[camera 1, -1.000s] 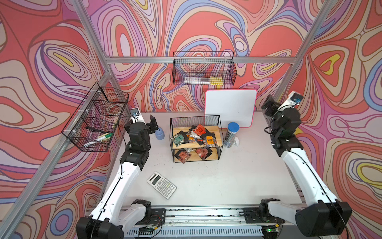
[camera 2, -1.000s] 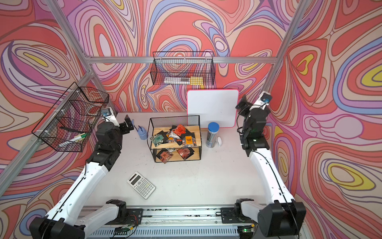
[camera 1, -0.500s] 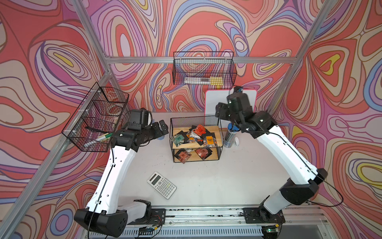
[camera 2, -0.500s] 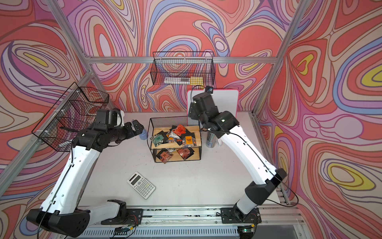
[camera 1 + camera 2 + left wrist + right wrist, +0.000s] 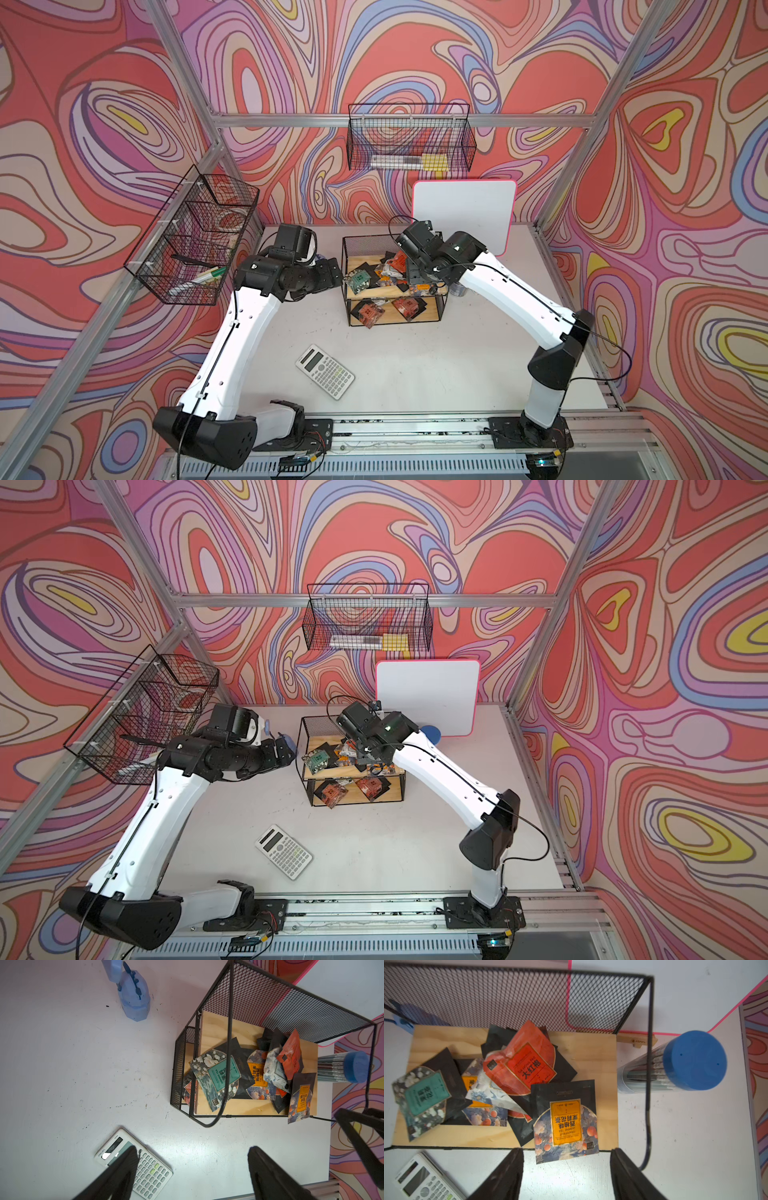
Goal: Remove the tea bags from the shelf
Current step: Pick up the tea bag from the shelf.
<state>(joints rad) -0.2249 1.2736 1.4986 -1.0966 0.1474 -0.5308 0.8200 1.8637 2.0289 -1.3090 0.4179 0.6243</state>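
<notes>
Scuffed white table (image 5: pixel 415 374) bearing shelf (image 5: pixel 430 312), swirl-patterned walls (image 5: pixel 415 50), aluminium frame (image 5: pixel 291 120)

Swirling red-purple patterned walls (image 5: pixel 83 124), aluminium frame (image 5: pixel 291 120), scuffed white tabletop (image 5: pixel 415 374), even light

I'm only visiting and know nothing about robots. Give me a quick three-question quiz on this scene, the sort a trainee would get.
1. The tea bags lie on which boards of the shelf? A: upper only. B: lower only. C: both.
2. True or false: the right gripper is shut on a tea bag.
3. Fill in: the tube beside the shelf has a ___ cap.
Key: 1 C. 2 false, its jaws stand apart with nothing between them. 3 blue.
</notes>
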